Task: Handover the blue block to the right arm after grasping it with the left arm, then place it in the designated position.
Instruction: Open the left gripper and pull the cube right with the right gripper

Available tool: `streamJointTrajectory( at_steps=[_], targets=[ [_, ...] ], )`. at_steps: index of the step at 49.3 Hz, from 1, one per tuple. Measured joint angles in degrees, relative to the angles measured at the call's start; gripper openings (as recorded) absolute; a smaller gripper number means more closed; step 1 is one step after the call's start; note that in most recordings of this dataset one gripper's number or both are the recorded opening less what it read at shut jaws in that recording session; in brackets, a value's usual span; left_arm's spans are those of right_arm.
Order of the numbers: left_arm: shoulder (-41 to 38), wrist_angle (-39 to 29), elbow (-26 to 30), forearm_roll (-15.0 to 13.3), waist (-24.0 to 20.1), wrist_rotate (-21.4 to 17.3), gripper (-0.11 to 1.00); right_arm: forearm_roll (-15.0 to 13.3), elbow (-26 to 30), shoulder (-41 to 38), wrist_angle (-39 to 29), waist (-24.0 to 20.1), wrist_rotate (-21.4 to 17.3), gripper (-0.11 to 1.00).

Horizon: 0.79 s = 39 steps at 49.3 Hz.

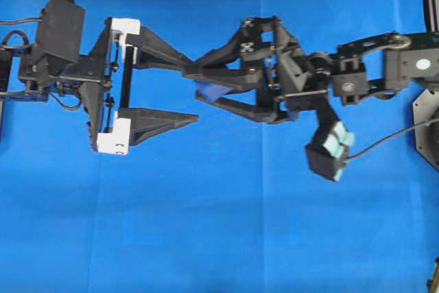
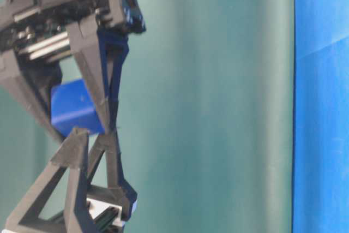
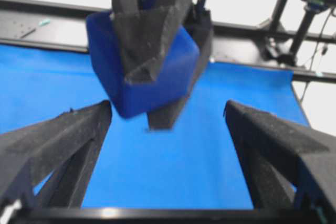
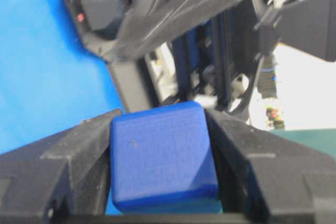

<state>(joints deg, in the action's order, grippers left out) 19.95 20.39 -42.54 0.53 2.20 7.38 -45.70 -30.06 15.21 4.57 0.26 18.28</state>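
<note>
The block (image 4: pixel 161 158), bare of any readable writing, is pinched in the right gripper (image 1: pixel 206 90) jaws above the blue surface (image 1: pixel 219 224), while the left gripper (image 1: pixel 192 90) jaws stand spread wide, clear of it on both sides.

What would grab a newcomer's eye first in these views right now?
The blue block, pinched between the right gripper's black fingers in mid-air above the blue cloth. Facing it from the left in the overhead view, the left gripper with white brackets gapes wide open, its fingers standing apart from the block on either side.
</note>
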Motion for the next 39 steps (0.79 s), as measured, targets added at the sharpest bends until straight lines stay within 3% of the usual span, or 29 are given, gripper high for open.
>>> streamJointTrajectory(
  at_steps=[17,27,39],
  targets=[
    [2.1,0.0,-2.0,-0.1,0.0,0.0,0.93,0.0,-8.1,11.9,-3.3,-1.4,-0.1,0.44],
    [3.2,0.0,-2.7,0.0,0.0,0.0,0.93,0.0,-10.2,17.0,-8.0,-3.3,0.0,0.44],
    [3.3,0.0,-2.8,-0.1,0.0,0.0,0.93,0.0,-10.5,17.8,-9.8,-4.2,0.0,0.44]
  ],
)
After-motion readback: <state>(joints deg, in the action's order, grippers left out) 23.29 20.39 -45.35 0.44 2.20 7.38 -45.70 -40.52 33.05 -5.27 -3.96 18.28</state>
